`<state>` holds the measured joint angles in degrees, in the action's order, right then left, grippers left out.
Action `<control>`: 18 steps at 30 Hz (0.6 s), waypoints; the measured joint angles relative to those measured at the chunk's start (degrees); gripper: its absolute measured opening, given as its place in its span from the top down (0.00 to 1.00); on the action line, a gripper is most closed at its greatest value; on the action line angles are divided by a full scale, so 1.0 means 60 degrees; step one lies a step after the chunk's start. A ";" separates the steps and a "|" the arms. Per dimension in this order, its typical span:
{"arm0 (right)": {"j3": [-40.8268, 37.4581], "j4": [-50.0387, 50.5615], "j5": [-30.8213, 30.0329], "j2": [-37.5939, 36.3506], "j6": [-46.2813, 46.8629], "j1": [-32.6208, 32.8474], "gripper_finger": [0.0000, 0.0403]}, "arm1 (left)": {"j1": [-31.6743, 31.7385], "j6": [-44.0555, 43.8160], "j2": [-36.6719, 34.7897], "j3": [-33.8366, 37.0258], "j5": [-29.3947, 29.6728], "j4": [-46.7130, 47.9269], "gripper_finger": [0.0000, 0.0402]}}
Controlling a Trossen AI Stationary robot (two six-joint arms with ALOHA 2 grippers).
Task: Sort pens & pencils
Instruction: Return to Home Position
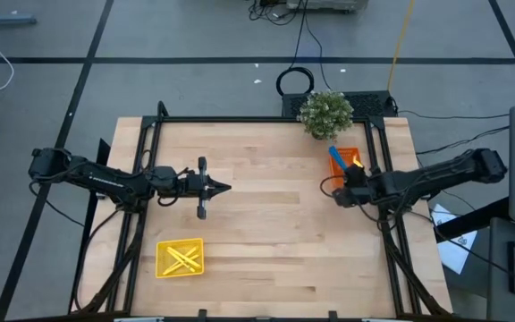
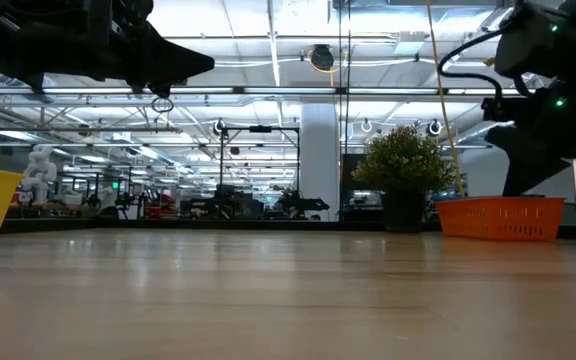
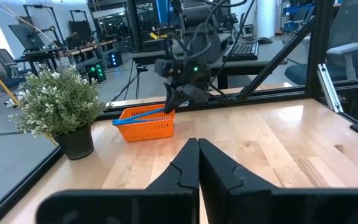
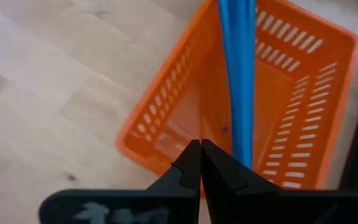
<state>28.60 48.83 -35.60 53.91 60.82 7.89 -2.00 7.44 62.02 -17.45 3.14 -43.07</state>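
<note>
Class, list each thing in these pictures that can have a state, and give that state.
left gripper: shut, empty, above the table.
right gripper: shut, empty, over the orange bin.
blue pencils: in the orange bin, slanted against its rim.
yellow pencils: lying crossed in the yellow bin.
plant: upright.

Left arm (image 1: 105, 177) stretched out level toward the middle, left gripper (image 3: 198, 143) with fingers pressed together, right arm (image 1: 436, 174) bent inward, right gripper (image 4: 201, 146) tilted down, fingers closed too
</note>
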 joint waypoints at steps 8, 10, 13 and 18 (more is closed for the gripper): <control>0.0000 0.0187 0.0056 0.0399 -0.0002 -0.0453 1.00 | 0.0000 0.0000 -0.0003 0.0000 0.0000 0.0004 0.98; 0.0000 0.0372 0.0056 0.0396 0.0003 -0.0510 1.00 | 0.0000 0.0000 -0.0004 0.0000 0.0000 0.0025 0.99; 0.0000 0.0708 -0.0014 0.0396 0.0245 -0.0562 1.00 | 0.0000 0.0003 -0.0004 0.0000 0.0000 0.0093 0.98; 0.0000 0.0820 -0.0042 0.0396 0.0283 -0.0562 1.00 | 0.0000 0.0010 -0.0004 0.0000 0.0052 0.0154 0.98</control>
<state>28.60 53.75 -35.86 56.29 62.51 4.51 -2.00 7.50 62.00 -17.45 3.45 -42.14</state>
